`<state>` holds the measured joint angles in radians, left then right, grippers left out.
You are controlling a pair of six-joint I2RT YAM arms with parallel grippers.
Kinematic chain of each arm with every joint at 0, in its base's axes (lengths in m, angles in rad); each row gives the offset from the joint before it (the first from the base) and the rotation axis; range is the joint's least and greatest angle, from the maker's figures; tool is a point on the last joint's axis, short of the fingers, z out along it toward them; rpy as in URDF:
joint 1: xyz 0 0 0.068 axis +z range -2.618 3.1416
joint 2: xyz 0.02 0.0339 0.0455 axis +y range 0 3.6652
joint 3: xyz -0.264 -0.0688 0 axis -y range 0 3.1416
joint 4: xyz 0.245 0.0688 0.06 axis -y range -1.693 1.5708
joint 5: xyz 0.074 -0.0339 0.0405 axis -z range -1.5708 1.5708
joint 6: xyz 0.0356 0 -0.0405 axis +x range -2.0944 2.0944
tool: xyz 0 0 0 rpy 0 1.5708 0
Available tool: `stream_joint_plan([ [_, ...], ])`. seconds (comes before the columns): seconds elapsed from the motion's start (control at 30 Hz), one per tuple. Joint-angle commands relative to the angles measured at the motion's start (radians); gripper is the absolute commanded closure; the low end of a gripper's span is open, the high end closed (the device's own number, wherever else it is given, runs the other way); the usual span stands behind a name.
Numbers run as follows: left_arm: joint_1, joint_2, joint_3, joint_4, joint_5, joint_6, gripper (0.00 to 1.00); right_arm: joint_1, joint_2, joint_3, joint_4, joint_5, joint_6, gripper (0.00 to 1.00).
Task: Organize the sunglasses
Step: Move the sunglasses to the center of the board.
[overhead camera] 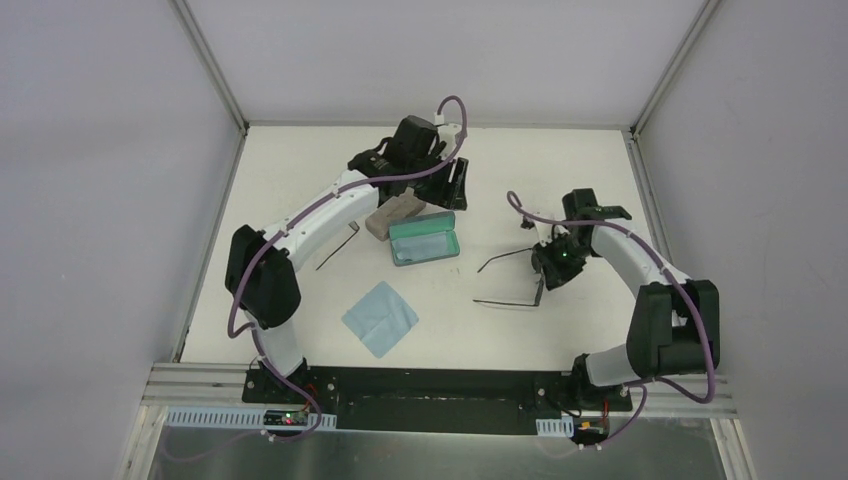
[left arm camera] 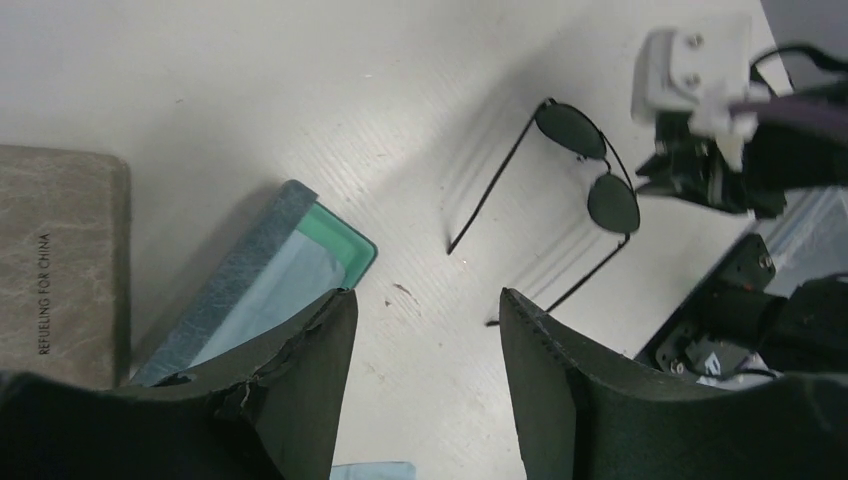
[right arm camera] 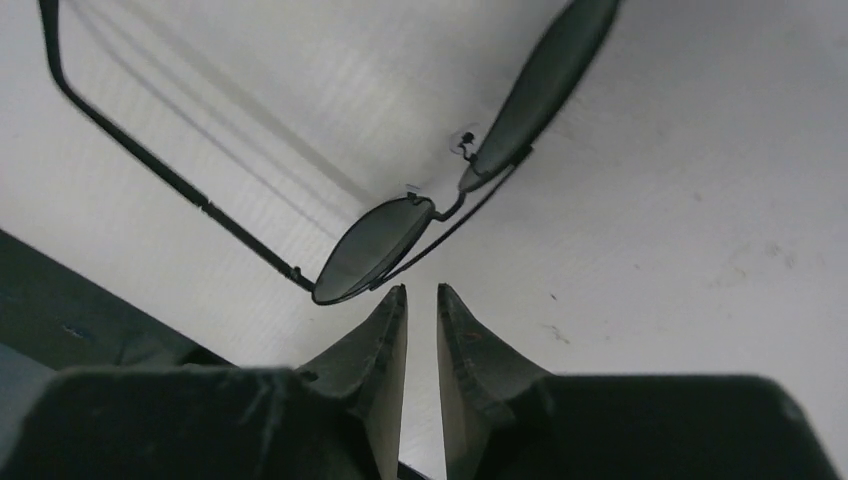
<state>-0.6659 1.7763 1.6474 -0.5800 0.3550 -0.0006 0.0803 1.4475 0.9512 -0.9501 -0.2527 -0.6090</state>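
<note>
R gripper (right arm camera: 422, 292) is low, tips right at a lens of the sunglasses (right arm camera: 372, 250). Its jaws are nearly together w/ a thin slit and nothing in it, and the pair rests on the table (overhead camera: 300, 180), arms unfolded. L gripper (left arm camera: 422, 300) hangs abt half open & empty betw the sunglasses and the open teal case (left arm camera: 352, 243), w/ a beige case (overhead camera: 392, 215) just beside that one. Blue cloth (overhead camera: 380, 317) lies well apart nearer the bases, and a thin black rod (overhead camera: 338, 250) sits by the L forearm, can't tell what.

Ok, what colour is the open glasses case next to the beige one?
The open case is teal green, clearest in the top external view.
</note>
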Motion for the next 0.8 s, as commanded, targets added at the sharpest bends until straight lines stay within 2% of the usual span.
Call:
stream_joint_plan([
  [0.0, 0.018, 0.01, 0.049, 0.061, -0.128, -0.072, 0.43, 0.115, -0.044, 0.027, -0.034, -0.107, -0.034, 0.79],
  [0.1, 0.028, 0.004, 0.047, 0.073, -0.156, -0.046, 0.43, 0.166, 0.006, 0.085, -0.054, -0.185, -0.037, 0.77],
  [0.37, 0.104, -0.046, 0.016, 0.079, -0.153, 0.004, 0.42, 0.336, 0.172, 0.325, -0.142, -0.247, -0.117, 0.74],
  [0.53, 0.207, -0.084, 0.035, 0.075, -0.08, 0.061, 0.4, 0.291, 0.226, 0.552, -0.395, -0.286, -0.39, 0.74],
  [0.63, 0.285, -0.109, 0.023, 0.059, -0.057, 0.076, 0.39, 0.257, 0.174, 0.553, -0.419, -0.229, -0.604, 0.74],
  [0.77, 0.367, -0.149, -0.025, 0.048, -0.032, 0.08, 0.38, 0.261, 0.108, 0.468, -0.369, -0.145, -0.868, 0.76],
])
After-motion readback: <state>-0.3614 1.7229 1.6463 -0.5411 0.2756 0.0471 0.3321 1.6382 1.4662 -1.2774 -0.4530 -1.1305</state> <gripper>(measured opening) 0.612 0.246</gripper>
